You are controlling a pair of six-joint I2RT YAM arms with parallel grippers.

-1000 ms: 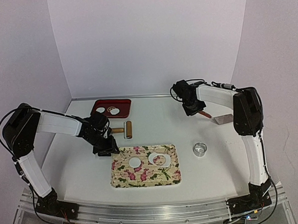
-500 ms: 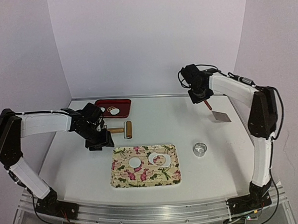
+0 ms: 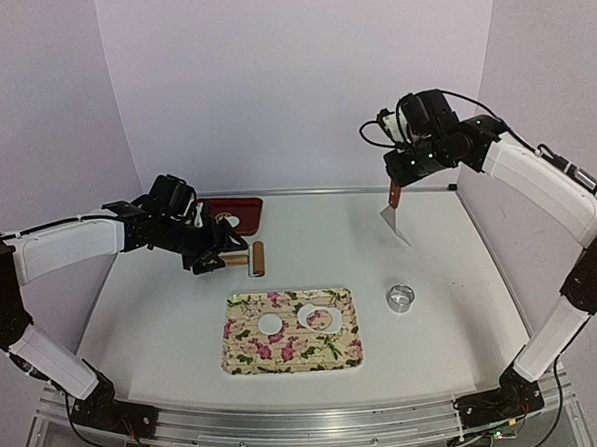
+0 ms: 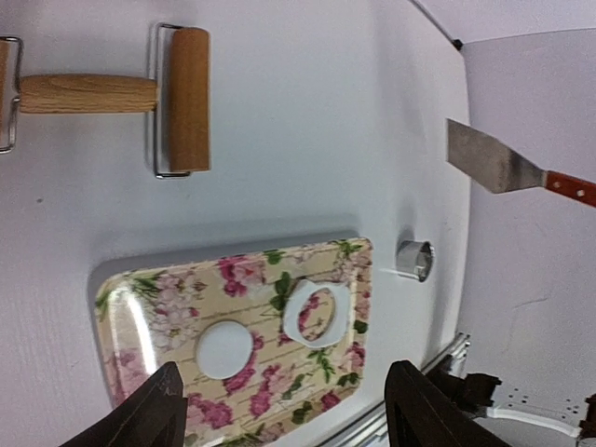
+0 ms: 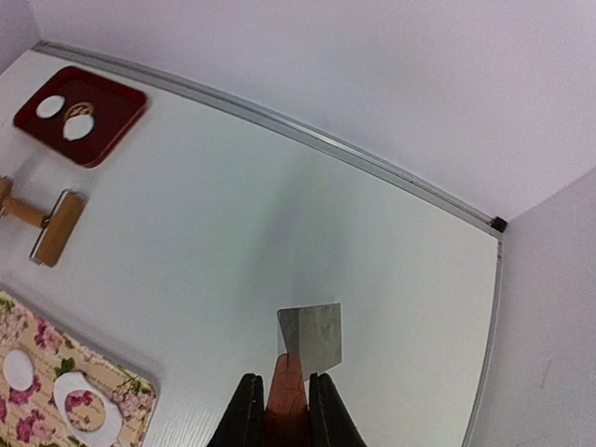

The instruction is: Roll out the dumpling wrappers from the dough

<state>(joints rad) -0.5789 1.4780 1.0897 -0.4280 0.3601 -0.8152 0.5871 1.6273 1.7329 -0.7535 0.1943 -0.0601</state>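
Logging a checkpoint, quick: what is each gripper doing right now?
Left gripper: open, holding nothing.
Right gripper: shut on the spatula, gripping its handle.

White-shelled left arm (image 3: 69,245) and right arm (image 3: 536,176) with black joints; black left gripper (image 4: 284,377), black right gripper (image 5: 282,384); black cables (image 3: 373,122) looping at upper right.
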